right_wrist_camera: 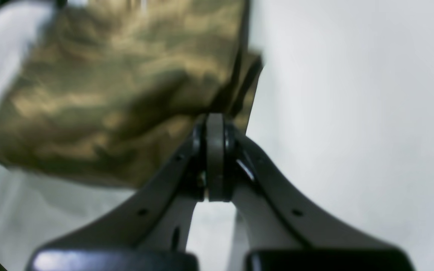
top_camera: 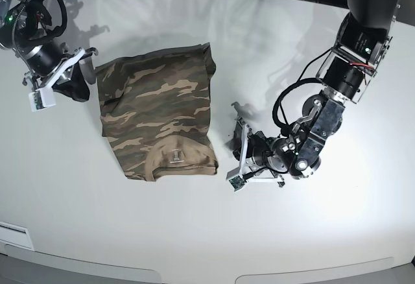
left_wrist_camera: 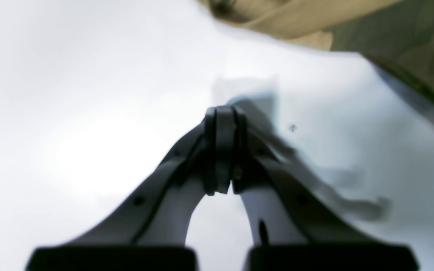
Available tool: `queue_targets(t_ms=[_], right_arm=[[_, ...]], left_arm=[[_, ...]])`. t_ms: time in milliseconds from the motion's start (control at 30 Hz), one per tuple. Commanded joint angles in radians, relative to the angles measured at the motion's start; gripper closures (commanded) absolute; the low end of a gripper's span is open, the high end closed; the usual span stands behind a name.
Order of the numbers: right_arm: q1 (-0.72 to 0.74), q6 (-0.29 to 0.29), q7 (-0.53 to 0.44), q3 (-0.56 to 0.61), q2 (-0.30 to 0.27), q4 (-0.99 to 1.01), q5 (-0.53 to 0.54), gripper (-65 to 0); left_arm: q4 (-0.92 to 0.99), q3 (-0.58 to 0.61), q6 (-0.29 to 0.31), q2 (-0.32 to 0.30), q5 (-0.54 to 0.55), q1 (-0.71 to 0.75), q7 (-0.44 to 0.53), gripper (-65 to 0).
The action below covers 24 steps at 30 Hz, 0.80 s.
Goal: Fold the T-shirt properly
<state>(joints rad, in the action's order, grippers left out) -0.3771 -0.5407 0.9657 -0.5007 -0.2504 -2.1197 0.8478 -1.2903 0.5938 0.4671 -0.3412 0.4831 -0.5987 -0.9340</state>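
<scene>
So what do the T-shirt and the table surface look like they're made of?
T-shirt: soft woven or knit cloth, matte camouflage print; it creases and lies limp in folded layers. Table: smooth, hard white surface, probably laminate or painted board; it shows soft shadows and a faint sheen.

Plenty of bare tabletop (top_camera: 130, 232) all around the folded T-shirt (top_camera: 159, 112). Only things in the way: left end effector (top_camera: 238, 128) moving just off its right edge, right end effector (top_camera: 76, 80) close by its left edge.
</scene>
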Motion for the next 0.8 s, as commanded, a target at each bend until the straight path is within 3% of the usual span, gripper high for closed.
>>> queue_targets(t_ms=[0,100,200,267,367,533,633,767], right_arm=[[0.004,-0.028,-0.036,-0.024,0.001,-0.039,0.063,0.0],[0.006,-0.143,-0.038,-0.043,0.027,-0.072,0.196,0.0],[0.006,-0.157,-0.029,-0.02,0.055,-0.071,0.263,0.0],[0.006,-0.157,-0.03,0.018,0.068,-0.071,0.256,0.0],[0.008,-0.157,-0.03,0.103,0.07,-0.07,0.171,0.0],[0.008,-0.157,-0.056,0.197,0.07,-0.07,-0.016,0.0],[-0.022,-0.157,-0.056,0.199,0.07,-0.069,-0.07,0.0],[-0.045,-0.157,-0.077,0.199,0.07,-0.005,-0.12,0.0]], left_arm=[[-0.044,-0.034,0.023,0.004,0.071,-0.033,0.01,0.0],[-0.108,-0.099,0.116,0.005,0.32,-0.025,-0.009,0.0],[-0.136,-0.143,0.231,0.028,0.537,-0.019,-0.068,0.0],[-0.134,-0.144,0.231,0.051,0.58,-0.01,-0.107,0.0],[-0.127,-0.143,0.231,0.098,0.53,0.025,-0.091,0.0],[-0.098,-0.143,0.231,0.168,0.23,0.084,0.049,0.0],[-0.058,-0.143,0.231,0.169,0.076,0.108,0.159,0.0],[0.026,-0.143,0.228,0.155,-0.001,0.113,0.223,0.0]])
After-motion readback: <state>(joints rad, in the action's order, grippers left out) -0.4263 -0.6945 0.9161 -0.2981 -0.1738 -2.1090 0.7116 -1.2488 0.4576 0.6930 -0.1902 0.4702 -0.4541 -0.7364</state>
